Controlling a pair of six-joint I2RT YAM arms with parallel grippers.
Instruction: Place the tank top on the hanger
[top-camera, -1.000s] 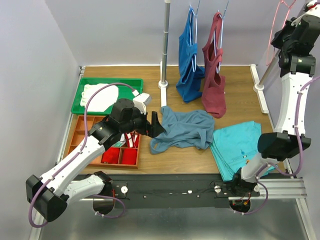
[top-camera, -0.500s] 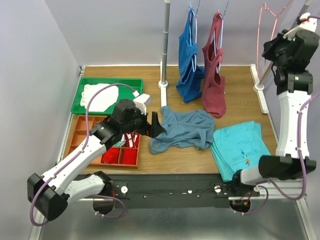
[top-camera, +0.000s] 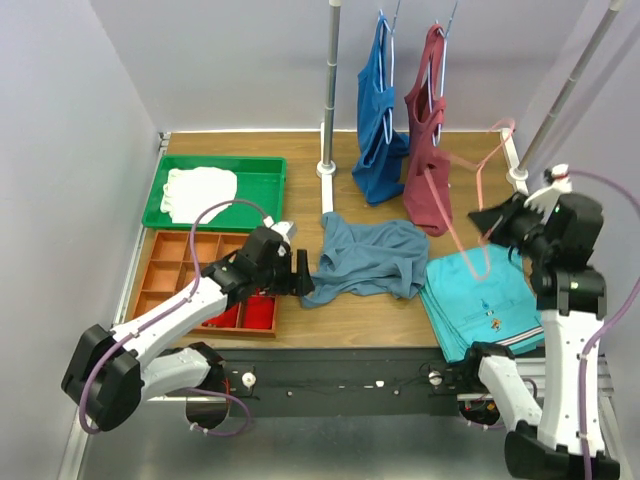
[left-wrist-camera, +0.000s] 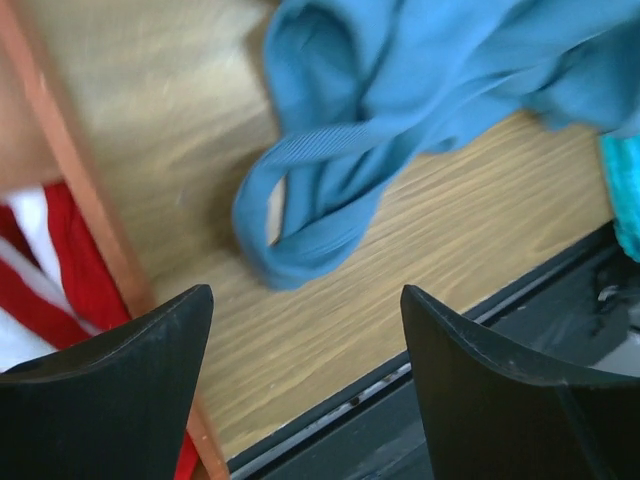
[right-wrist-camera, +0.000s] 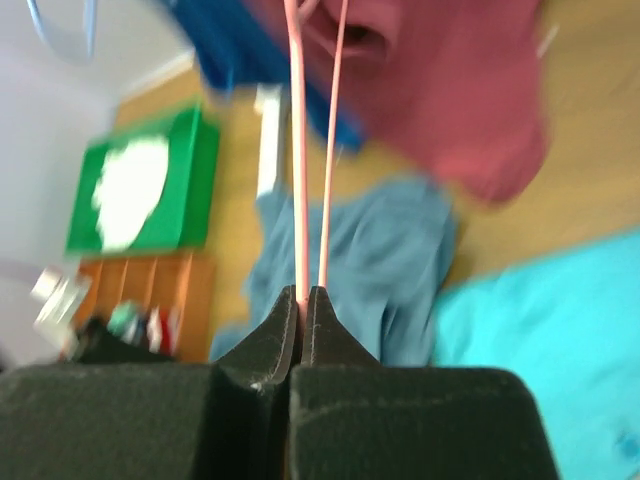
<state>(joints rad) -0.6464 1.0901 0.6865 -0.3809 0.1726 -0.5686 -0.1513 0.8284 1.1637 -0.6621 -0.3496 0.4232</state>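
The slate-blue tank top (top-camera: 370, 258) lies crumpled at the middle of the table. It also shows in the left wrist view (left-wrist-camera: 420, 90) and the right wrist view (right-wrist-camera: 360, 260). My left gripper (top-camera: 303, 278) is open and empty, low at the top's lower-left strap loop (left-wrist-camera: 300, 220), with the loop just ahead of its fingertips (left-wrist-camera: 305, 300). My right gripper (top-camera: 490, 222) is shut on the thin pink hanger (top-camera: 470, 190), which is motion-blurred and hangs in the air right of the tank top. Its two wires (right-wrist-camera: 300, 150) run out from the closed jaws (right-wrist-camera: 304, 295).
A folded teal cloth (top-camera: 480, 295) lies under the right gripper. A royal-blue top (top-camera: 378, 120) and a maroon top (top-camera: 428, 150) hang from the back rack by its pole (top-camera: 328, 100). A green tray (top-camera: 262, 180) and an orange compartment box (top-camera: 170, 260) stand at the left.
My right arm has swung down from the high rail at the right, bringing the pink hanger low over the table. My left gripper has shifted slightly nearer and lower by the strap.
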